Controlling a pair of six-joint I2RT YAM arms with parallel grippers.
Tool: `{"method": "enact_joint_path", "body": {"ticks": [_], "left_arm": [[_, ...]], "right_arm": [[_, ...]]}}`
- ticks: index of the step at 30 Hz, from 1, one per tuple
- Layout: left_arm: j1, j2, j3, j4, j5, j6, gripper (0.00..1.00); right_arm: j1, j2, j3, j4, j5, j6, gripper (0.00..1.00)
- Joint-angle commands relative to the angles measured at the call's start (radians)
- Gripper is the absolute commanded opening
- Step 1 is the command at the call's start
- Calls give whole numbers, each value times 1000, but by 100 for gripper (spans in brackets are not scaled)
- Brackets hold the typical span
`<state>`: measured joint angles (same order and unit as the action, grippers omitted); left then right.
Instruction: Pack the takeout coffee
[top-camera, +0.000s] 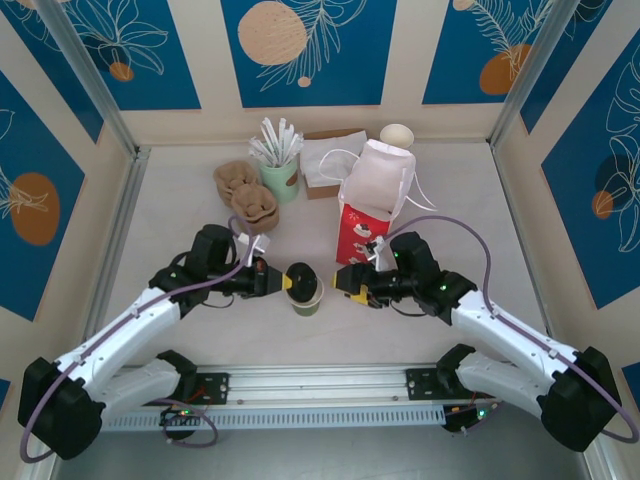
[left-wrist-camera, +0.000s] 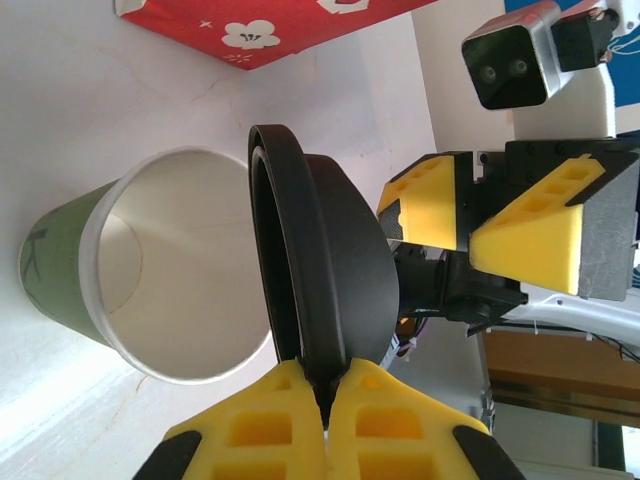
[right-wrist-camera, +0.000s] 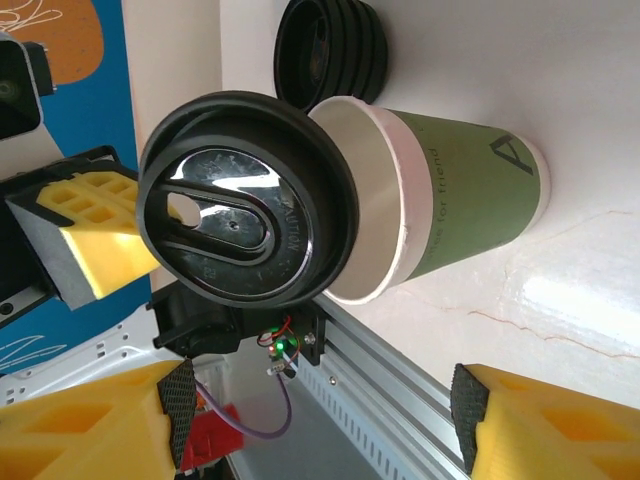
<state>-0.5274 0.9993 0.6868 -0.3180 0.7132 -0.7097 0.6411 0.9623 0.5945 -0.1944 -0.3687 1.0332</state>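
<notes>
Top view: coffee cup (top-camera: 308, 300) stands upright on the table (top-camera: 170, 210), low centre of frame, between the two hands. Green sides, mouth uncovered.

Black lid (top-camera: 300, 274) is not seated. It is held tilted over the cup's upper edge.

Left hand (top-camera: 283, 281) reaches in from the left, pinched on the lid's edge. Left wrist view: both yellow fingers (left-wrist-camera: 270, 430) are pressed together at bottom of frame with the lid's rim caught between them. The lid is seen nearly edge-on, right beside the cup's white rim. Cup's inside shows plain white. Cannot tell if lid and rim touch.

Right hand (top-camera: 347, 283) is just right of the cup, pointed at it and holding nothing. Right wrist view: its yellow fingers (right-wrist-camera: 90, 430) sit at the two bottom corners, wide apart, with cup and lid beyond the gap. A stack of black lids (right-wrist-camera: 325, 55) sits at top of that frame, past the cup.

Red bag (top-camera: 356, 238) is upright with its top open, directly above the right hand in frame, near the cup but apart from it. Upper centre: mint holder of white sticks (top-camera: 280, 165).
</notes>
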Motion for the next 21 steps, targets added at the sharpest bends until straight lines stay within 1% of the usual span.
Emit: {"method": "enact_joint_path", "body": {"ticks": [1,8,13,21], "left_arm": [[18,21,-18,42,45,-14,5],[31,41,-31,55,49,-16,6],[38,60,-42,60,60,-16,14],[43,88,-52,67,68,-15,21]], "right_arm": [[20,13,-15,67,17,21,70],[45,77,8,89,37,24,70],[54,92,8,98,54,30,70],[69,129,10,126,67,41,70]]}}
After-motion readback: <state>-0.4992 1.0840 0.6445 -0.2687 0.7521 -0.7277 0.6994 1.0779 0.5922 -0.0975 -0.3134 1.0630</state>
